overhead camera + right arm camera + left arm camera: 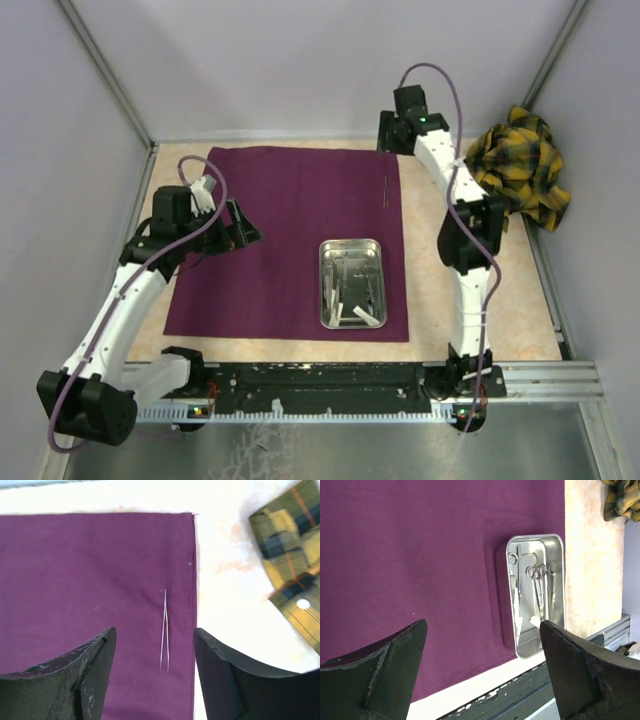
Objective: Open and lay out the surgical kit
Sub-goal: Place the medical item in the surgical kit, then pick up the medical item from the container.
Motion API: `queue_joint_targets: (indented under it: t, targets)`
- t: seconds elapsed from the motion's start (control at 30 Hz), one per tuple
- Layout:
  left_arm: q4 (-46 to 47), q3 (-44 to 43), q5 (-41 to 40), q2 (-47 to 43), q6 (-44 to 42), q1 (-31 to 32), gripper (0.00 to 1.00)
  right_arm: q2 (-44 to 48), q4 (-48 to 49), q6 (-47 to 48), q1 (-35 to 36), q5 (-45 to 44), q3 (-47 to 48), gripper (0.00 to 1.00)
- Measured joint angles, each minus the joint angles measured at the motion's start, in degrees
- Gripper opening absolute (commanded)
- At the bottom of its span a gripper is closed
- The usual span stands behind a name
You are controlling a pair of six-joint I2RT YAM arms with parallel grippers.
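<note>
The dark purple cloth wrap lies spread flat on the table. On its near right part stands the small steel tray, holding thin scissors and white pieces. Thin forceps lie loose on the cloth near its far right edge. My right gripper hovers over them, open, and in the right wrist view the forceps lie flat below and between the fingers of the right gripper, untouched. My left gripper hangs open over the cloth's left side, the tray rim ahead of the left gripper.
A crumpled yellow and black plaid cloth lies at the far right by the wall. Bare tan tabletop borders the purple cloth on the right. The metal rail with both arm bases runs along the near edge.
</note>
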State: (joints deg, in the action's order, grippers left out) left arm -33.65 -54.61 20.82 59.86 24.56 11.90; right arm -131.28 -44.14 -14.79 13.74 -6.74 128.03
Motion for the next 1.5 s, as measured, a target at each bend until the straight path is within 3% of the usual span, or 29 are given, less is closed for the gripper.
queue_joint_targets:
  t: [0.3, 0.93, 1.2, 1.5]
  targets:
    - [-3.7, -2.9, -1.1, -1.2, -0.2, 0.0, 1.0, 29.4, 3.0, -1.0, 1.5, 0.9, -22.4, 0.64]
    - [-7.1, -0.6, 1.6, -10.6, 4.1, 0.0, 1.0, 72.0, 1.6, -12.5, 17.4, 12.2, -68.1, 0.6]
    - [-7.1, 1.6, 3.7, -11.3, 5.2, 0.0, 1.0, 73.6, 5.1, -17.7, 20.3, 18.5, -80.6, 0.52]
    - [-3.8, 3.6, 5.9, -8.2, 5.3, 0.0, 1.0, 62.9, 13.0, -20.7, 20.4, 20.7, -81.0, 0.44]
